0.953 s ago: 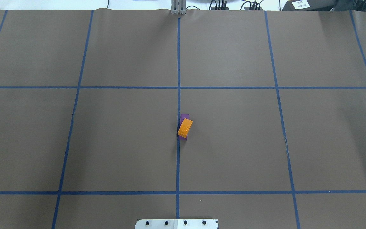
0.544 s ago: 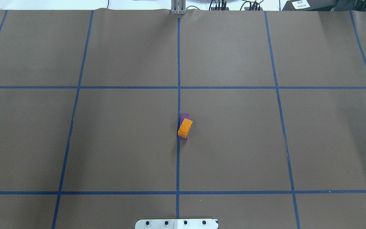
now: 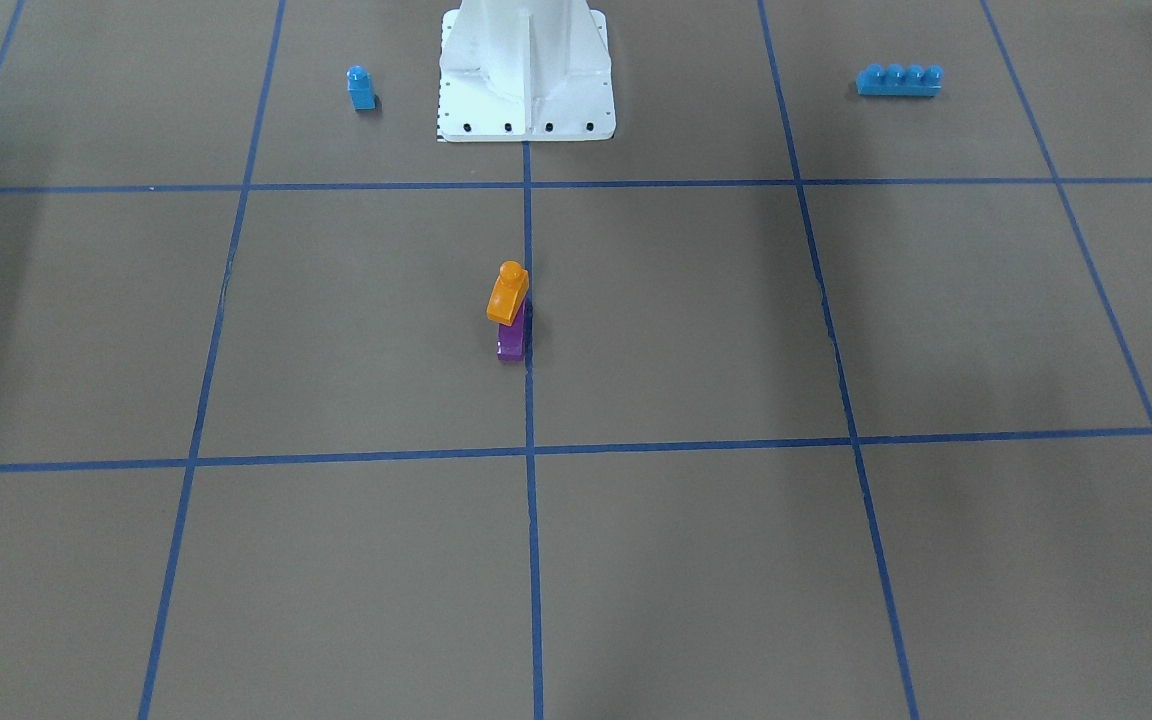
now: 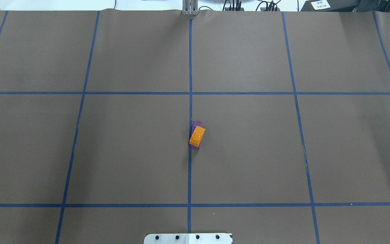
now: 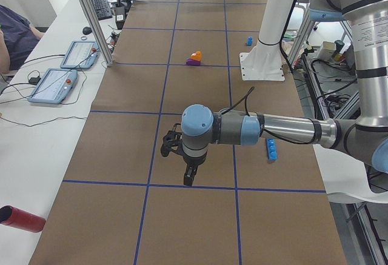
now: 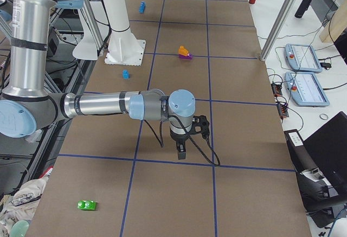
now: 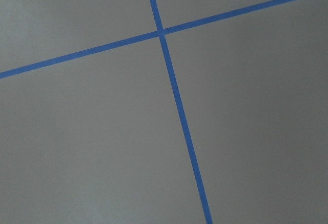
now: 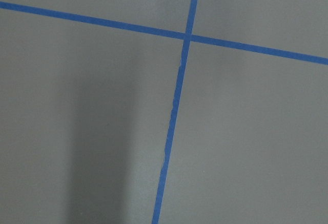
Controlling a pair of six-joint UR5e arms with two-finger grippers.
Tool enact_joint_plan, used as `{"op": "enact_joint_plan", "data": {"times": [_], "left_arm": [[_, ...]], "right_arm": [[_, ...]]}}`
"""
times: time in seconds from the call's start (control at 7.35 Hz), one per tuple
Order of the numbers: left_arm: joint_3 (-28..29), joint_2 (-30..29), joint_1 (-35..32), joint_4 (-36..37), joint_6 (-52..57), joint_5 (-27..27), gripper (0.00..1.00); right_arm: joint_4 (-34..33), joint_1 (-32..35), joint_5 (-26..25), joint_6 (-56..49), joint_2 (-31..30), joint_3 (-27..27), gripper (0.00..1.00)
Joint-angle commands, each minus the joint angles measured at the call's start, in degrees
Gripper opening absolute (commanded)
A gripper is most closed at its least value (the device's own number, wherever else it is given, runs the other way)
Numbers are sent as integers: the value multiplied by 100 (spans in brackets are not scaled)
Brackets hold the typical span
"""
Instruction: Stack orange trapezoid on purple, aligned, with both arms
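Resting on the purple (image 4: 197,124) at worktop (image 4: 249,162) centre, the orange trapezoid (image 4: 197,136) points toward 1 o'clock, so alignment appears imperfect. The left claw (image 5: 190,177) and right claw (image 6: 181,151) hang well apart from the stack, probably to leave it clear. Whether either claw is open cannot be told.

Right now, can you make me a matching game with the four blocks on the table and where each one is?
Blocks:
1. orange trapezoid
2. purple block
3. small blue block
4. long blue brick

Places:
a. lies alone, four studs in a row
b. sits on top of another block
c. stands close beside the white base
d. at the bottom, under another block

Pairs: 1-b, 2-d, 3-c, 4-a
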Motion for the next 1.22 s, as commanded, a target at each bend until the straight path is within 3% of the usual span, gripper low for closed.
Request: {"op": "enact_joint_plan", "data": {"times": [0.0, 1.09], "left_arm": [[-5, 8, 0, -9, 0, 0, 100], [56, 8, 18, 0, 0, 61, 100]], "right_arm": [[0, 0, 4, -10, 3, 0, 100], [9, 0, 83, -28, 3, 9, 100]]}}
